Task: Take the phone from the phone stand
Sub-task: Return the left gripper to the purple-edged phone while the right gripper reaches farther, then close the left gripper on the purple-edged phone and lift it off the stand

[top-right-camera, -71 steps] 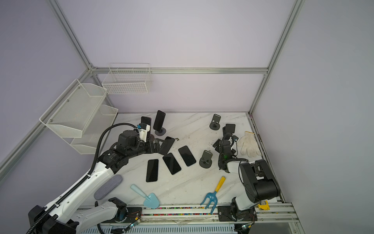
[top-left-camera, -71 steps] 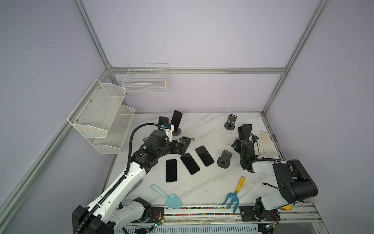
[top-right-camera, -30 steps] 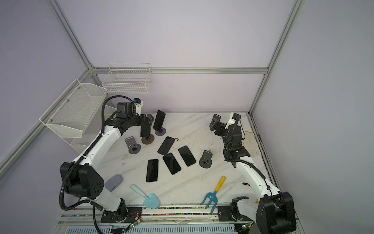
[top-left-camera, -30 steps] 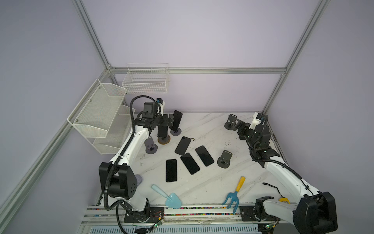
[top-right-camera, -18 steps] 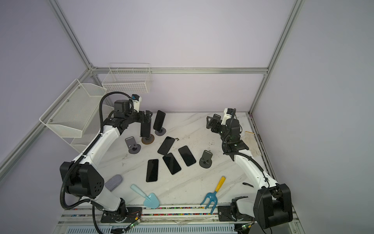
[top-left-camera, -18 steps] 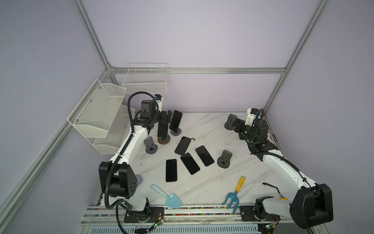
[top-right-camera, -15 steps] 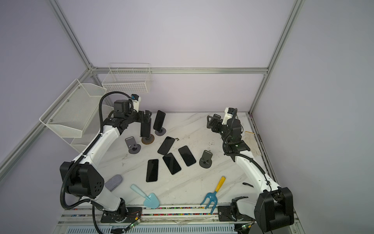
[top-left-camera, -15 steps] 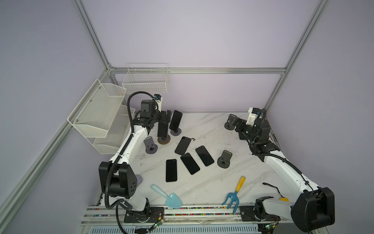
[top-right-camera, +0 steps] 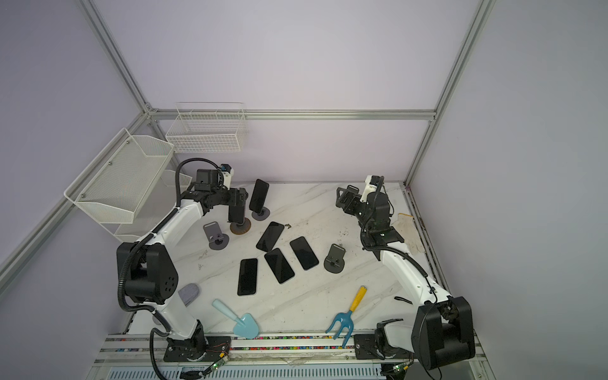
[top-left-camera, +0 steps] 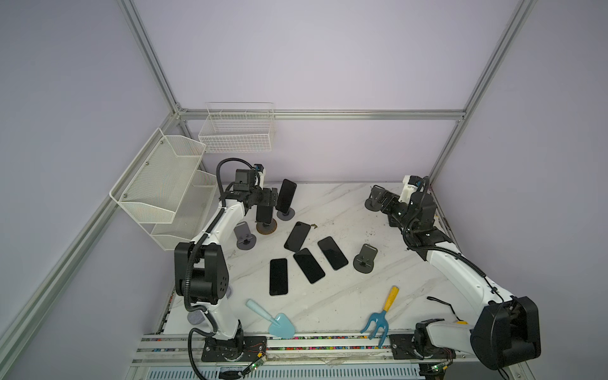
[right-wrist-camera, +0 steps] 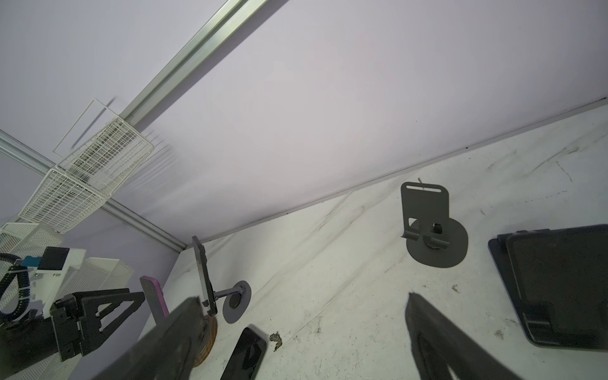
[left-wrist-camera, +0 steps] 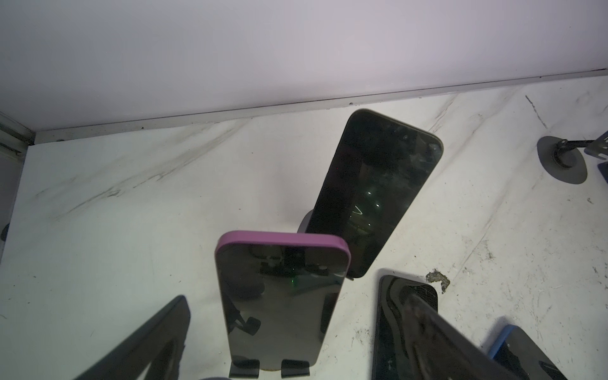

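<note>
A phone in a purple case stands upright in a phone stand with a round brown base at the back left, shown in both top views. My left gripper is open, one finger on each side of this phone with a gap to both. In a top view the left gripper hovers at the phone's upper end. A second dark phone leans in a grey stand just behind it. My right gripper is open and holds nothing at the back right.
Several phones lie flat mid-table. Empty grey stands sit at the left, right of centre and back right. A blue trowel and a rake lie near the front edge. Wire baskets hang on the left and back walls.
The right arm came up from a low folded pose. Within the last second the left gripper stayed at the purple-cased phone and the right gripper shifted slightly at the back right. Both stayed open.
</note>
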